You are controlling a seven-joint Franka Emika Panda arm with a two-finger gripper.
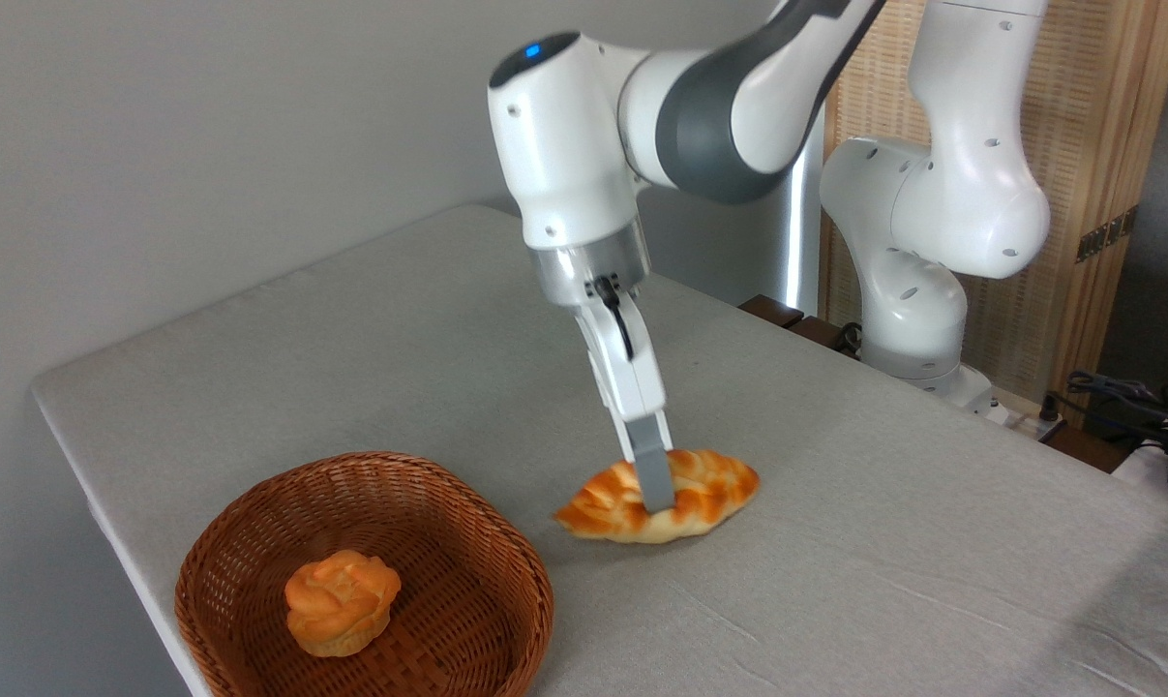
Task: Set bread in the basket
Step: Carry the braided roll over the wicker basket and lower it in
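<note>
The bread (709, 489), a braided golden-orange loaf with pointed ends, lies on the grey table to the right of the basket. My gripper (655, 496) reaches down over the loaf's middle. One grey finger (652, 474) stands against the near side of the loaf, and the other is hidden behind it, so the jaw gap does not show. The loaf rests on the cloth. The basket (254, 513), round reddish-brown wicker, sits at the front left, about two fingers' width from the loaf's left tip.
A small round rose-shaped orange bun (341, 601) sits inside the basket. The table's left edge (109, 503) runs close by the basket. The arm's white base (917, 319) stands at the back right, with cables (1125, 397) beyond it.
</note>
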